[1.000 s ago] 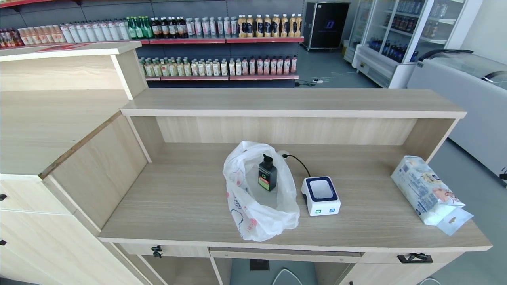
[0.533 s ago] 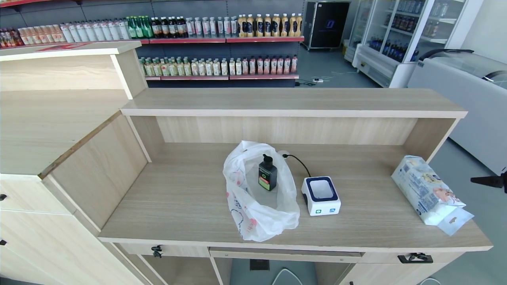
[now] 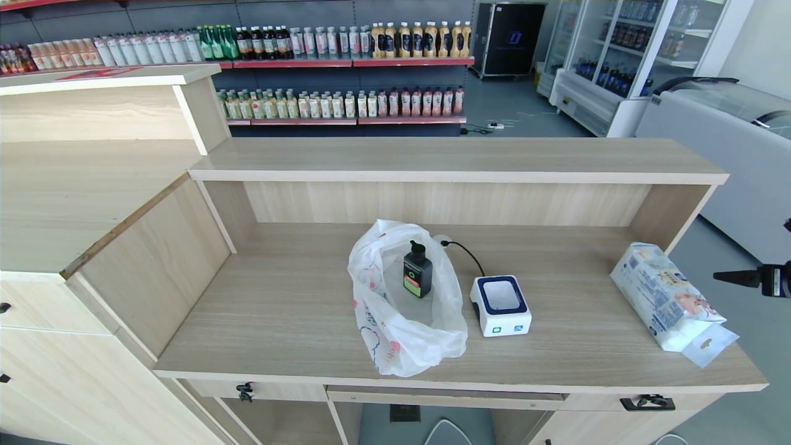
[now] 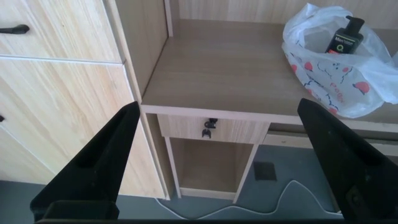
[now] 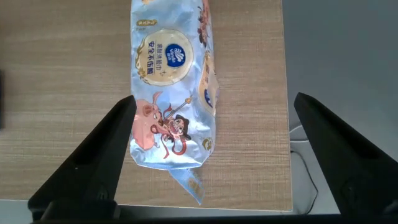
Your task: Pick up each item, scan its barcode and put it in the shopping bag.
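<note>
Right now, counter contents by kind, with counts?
shopping bag: 1
pump bottle, standing in the bag: 1
barcode scanner: 1
blue-and-white packet: 1
Total: 4

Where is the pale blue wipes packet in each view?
Head view: pale blue plastic wipes packet at the light wooden counter's right end.
Right wrist view: packet lying by the counter's end edge.
Left wrist view: the counter's other end, with the white plastic shopping bag.
Shared landmark: that counter top.

Pale packet (image 3: 664, 296) lay flat at right; dark pump bottle (image 3: 418, 272) stood upright inside open white bag (image 3: 395, 334), centre; scanner (image 3: 499, 306) just right of it.
</note>
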